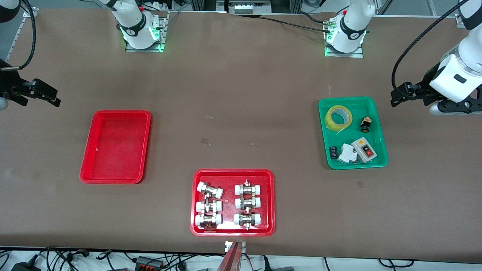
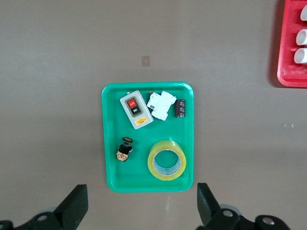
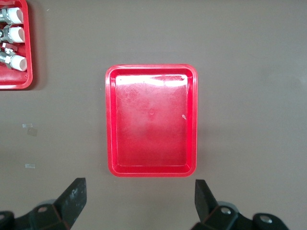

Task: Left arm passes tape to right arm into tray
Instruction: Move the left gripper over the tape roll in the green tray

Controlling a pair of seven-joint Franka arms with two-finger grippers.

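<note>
a: we start nearest the front camera. the red tray of white-capped metal fittings (image 1: 232, 229) is not part of the job. writing?

b: none we can read there. farther from the camera, toward the right arm's end of the table, the plain red tray (image 1: 87, 165) holds nothing.

a: and the tape (image 1: 338, 117)?

b: flat in the green tray (image 1: 381, 128) beside a push-button switch box (image 1: 364, 149); its button lettering is illegible to us.

a: grippers?

b: left gripper (image 2: 141, 203) hangs above the green tray, fingers spread, empty. right gripper (image 3: 140, 200) waits above the plain red tray, likewise spread. we judge nothing done: pickup, handover and placing all remain.
</note>
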